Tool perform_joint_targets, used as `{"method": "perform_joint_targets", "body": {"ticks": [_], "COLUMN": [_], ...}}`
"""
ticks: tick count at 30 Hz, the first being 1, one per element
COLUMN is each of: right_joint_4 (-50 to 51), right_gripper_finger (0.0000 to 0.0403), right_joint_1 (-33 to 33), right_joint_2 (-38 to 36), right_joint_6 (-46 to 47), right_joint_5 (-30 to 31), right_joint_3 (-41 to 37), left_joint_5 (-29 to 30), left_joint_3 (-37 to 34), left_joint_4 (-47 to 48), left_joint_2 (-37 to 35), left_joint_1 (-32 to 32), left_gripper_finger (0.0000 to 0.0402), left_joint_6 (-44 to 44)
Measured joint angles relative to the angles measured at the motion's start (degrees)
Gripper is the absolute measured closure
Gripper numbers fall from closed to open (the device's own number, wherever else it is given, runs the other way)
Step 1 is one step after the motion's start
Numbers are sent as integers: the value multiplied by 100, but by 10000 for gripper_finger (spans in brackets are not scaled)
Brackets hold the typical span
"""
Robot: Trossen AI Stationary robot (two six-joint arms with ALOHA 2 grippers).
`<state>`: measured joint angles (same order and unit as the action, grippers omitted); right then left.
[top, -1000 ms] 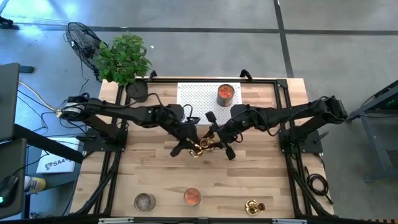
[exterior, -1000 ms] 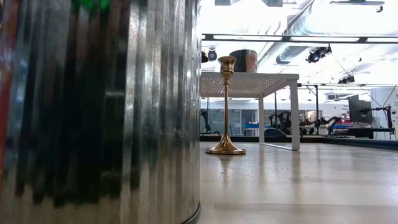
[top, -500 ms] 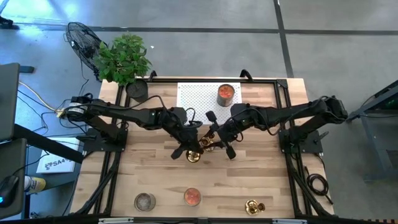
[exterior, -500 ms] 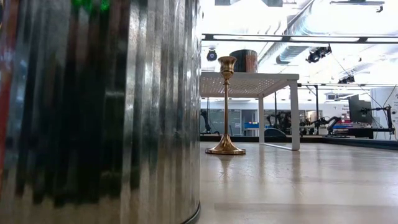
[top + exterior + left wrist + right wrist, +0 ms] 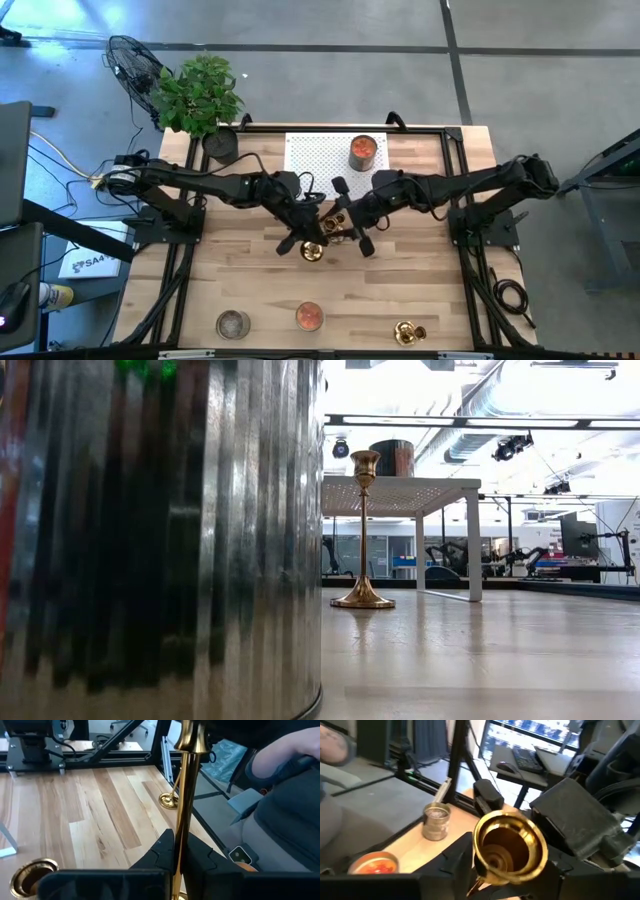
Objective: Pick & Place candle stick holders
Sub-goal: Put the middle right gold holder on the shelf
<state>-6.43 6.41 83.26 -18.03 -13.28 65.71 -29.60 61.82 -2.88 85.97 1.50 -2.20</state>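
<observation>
I see left gripper (image 5: 177, 857) pinching thin gold-brass candlestick stem (image 5: 184, 810), right gripper (image 5: 507, 857) opening around its flared cup mid-table

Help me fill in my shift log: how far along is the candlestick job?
Done: nothing looks clearly placed yet. In hand: the left pincer is shut on the thin stem of a shiny gold candlestick, and the right pincer is opening around its cup, both over the middle of the wooden table. Left: another gold candlestick stands untouched near the front edge.
</observation>
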Motion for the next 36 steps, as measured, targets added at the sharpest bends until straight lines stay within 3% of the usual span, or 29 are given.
{"method": "perform_joint_targets", "body": {"ticks": [13, 20, 27, 36], "right_joint_4": [223, 500, 728, 1872], "right_gripper_finger": [122, 108, 109, 109], "right_joint_1": [127, 255, 957, 1799], "right_joint_2": [0, -170, -777, -1143], "right_joint_6": [-70, -606, -801, -110], "right_joint_5": [342, 469, 2053, 4063], "right_joint_3": [0, 0, 2, 2], "left_joint_5": [-18, 150, 225, 1277], "left_joint_3": [0, 0, -2, 2], "left_joint_4": [59, 136, 188, 618], "left_joint_2": [2, 2, -78, -1071], "left_joint_1": [0, 0, 0, 0], "left_gripper_finger": [389, 389, 389, 389], "left_joint_6": [27, 42, 42, 424]}}
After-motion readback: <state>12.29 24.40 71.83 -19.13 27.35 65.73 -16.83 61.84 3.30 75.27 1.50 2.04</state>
